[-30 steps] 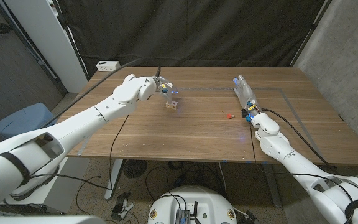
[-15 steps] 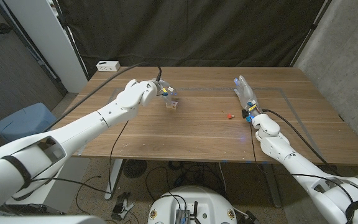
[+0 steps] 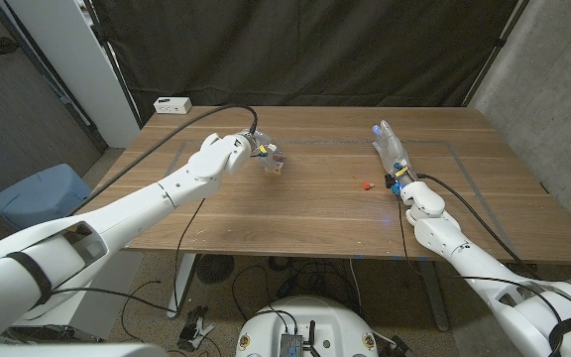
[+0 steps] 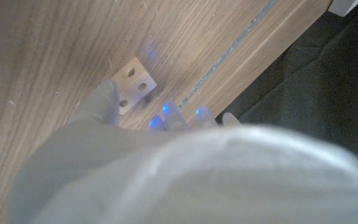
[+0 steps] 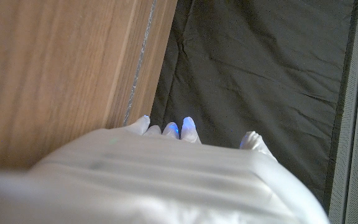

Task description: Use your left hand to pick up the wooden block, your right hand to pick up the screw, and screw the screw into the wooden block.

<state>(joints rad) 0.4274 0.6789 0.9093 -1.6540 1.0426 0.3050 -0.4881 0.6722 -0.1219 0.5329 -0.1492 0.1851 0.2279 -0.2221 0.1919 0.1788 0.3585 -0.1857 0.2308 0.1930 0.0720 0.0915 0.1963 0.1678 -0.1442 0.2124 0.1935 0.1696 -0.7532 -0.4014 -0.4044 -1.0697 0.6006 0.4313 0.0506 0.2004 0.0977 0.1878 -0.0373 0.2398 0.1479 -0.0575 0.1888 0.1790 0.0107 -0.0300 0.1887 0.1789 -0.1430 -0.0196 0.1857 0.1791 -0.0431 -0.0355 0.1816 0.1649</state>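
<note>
Wood-grain table (image 3: 295,213) w/ black curtain (image 3: 305,50) behind.

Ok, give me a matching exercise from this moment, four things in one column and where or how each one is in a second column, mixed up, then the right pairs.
Things
1. wooden block
2. screw
3. right hand
4. white box

Places or states
A. at the table's far left corner
B. lying on the table, small and red, beside the right hand
C. at the left hand's fingers
D. holding nothing, fingers pointing to the far edge

Pairs: 1-C, 2-B, 3-D, 4-A
</note>
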